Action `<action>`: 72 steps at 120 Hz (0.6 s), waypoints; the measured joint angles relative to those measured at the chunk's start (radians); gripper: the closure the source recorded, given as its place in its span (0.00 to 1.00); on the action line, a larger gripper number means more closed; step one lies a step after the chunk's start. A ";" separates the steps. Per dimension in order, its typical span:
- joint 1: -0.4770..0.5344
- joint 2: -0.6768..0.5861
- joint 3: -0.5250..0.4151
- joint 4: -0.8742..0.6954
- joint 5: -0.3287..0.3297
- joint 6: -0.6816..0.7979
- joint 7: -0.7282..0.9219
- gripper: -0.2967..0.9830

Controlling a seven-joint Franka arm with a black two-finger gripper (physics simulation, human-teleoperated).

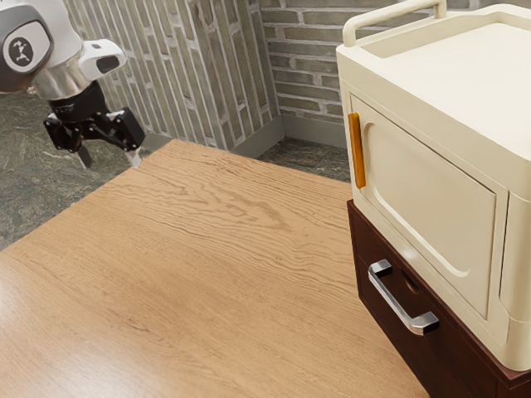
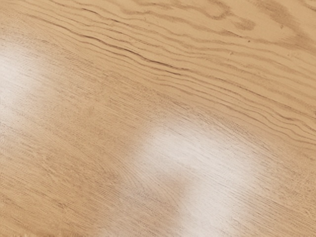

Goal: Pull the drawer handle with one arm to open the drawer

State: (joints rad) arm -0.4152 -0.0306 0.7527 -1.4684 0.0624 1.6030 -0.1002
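Your claw (image 1: pixel 109 158) hangs spread, its two fingertips well apart with nothing between them, near the table edge on the exterior view's left. A wide stretch of table (image 1: pixel 191 274) lies between it and the handle (image 1: pixel 401 300), a silver bar on the front of the dark drawer (image 1: pixel 386 313) at the exterior view's right. The bar stands out from that front on two end mounts. Just above it you have the cream cabinet (image 1: pixel 431 199), resting on the dark unit, with an orange grip (image 1: pixel 357 150) upright on its door and a raised rim round its top. Your wrist view looks onto wavy wood grain with pale glare. Beyond the table are brick walls (image 1: pixel 303 66) and mottled floor (image 1: pixel 29 178).
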 joint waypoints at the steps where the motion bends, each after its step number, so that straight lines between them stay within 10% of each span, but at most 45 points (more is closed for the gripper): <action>1: 0.003 0.000 0.000 0.000 0.000 0.000 -0.001 0.23; 33: -0.108 -0.005 0.015 0.117 -0.018 -0.028 -0.035 0.23; 72: -0.128 -0.111 -0.098 0.158 -0.250 -0.320 -0.340 0.23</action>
State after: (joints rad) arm -0.5430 -0.1415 0.6551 -1.3101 -0.1874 1.2830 -0.4403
